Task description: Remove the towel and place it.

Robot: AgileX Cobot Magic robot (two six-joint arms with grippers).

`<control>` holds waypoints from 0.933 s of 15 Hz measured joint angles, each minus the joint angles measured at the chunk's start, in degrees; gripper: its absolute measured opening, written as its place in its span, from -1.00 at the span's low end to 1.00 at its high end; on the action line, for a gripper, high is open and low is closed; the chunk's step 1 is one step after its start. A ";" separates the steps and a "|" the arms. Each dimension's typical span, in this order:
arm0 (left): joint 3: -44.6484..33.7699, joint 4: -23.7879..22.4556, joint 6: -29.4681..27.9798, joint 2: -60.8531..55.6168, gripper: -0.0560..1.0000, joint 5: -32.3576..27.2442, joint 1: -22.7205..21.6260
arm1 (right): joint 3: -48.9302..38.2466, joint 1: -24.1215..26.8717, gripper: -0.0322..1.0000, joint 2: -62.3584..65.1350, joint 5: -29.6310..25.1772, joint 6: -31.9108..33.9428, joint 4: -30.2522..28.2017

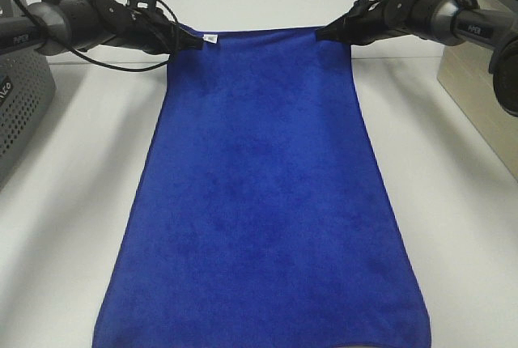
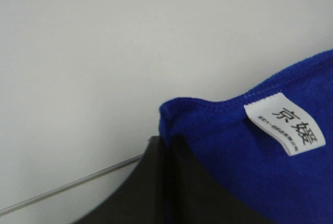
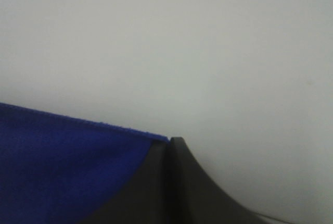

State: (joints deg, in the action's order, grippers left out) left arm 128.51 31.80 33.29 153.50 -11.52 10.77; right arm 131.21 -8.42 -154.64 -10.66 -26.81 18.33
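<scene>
Blue plush, high view: the towel (image 1: pixel 263 202) lies on the white worktop (image 1: pixel 461 202) with its far end held up off it, long axis running from the far edge, where the arms are, toward the camera. Near end runs out of frame at the bottom. Left gripper (image 1: pixel 193 41) sits at the far left corner, beside the small white tag (image 1: pixel 210 39). Right gripper (image 1: pixel 321 35) sits at the far right corner. Both pairs of fingers look closed, each pinching its own corner. Far edge runs straight and taut between them. So the whole cloth lies on the camera side of both grips, one corner per arm, neither nearer than the other. A grey perforated basket (image 1: pixel 20 105) stands at the left margin, a beige box (image 1: pixel 477 81) at the right.

Left wrist view: dark fingers (image 2: pixel 171 187) shut together, towel corner (image 2: pixel 208 125) clamped between them, stitched hem visible. Tag (image 2: pixel 284 123) just beside the grip, printed characters on it. Pale surface beyond.

Right wrist view: fingers (image 3: pixel 171 182) likewise closed with no gap, blue hem (image 3: pixel 73 166) running right into the seam between them. Only the very corner is caught.

Judgement: next move turns on both grippers opening together, letting go of that far edge; uneven release would skew the cloth.
</scene>
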 joint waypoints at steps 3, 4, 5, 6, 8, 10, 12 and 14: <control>0.00 -0.74 0.00 0.17 -0.88 0.17 0.00 | 0.00 -0.06 -0.91 -0.11 0.17 0.00 0.06; 0.00 -1.09 0.00 0.17 -0.88 0.17 0.00 | 0.00 -0.06 -0.91 -0.11 0.17 0.00 0.06; 0.00 -1.20 0.00 0.17 -0.88 0.17 0.00 | 0.00 -0.06 -0.91 -0.11 0.17 0.00 0.06; 0.00 -1.26 0.00 0.17 -0.86 0.17 0.00 | 0.00 -0.06 -0.90 -0.11 0.06 0.00 0.06; 0.00 -1.55 0.00 0.29 -0.76 0.46 0.00 | 0.00 -0.06 -0.84 -0.11 -1.26 0.00 0.06; 0.00 -2.01 0.00 0.40 -0.51 0.69 -0.17 | 0.00 0.23 -0.64 -0.11 -2.41 0.00 0.00; 0.00 -2.23 0.00 0.40 -0.13 0.86 -0.23 | 0.00 0.57 -0.28 -0.11 -4.30 0.00 -0.11; 0.00 -2.23 0.00 0.40 0.10 0.86 -0.23 | 0.00 0.69 0.09 -0.06 -7.16 0.00 -0.11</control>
State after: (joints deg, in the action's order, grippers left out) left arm 128.51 29.56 33.29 153.90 -10.66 10.54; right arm 131.21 -7.73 -154.70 -17.82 -26.81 18.22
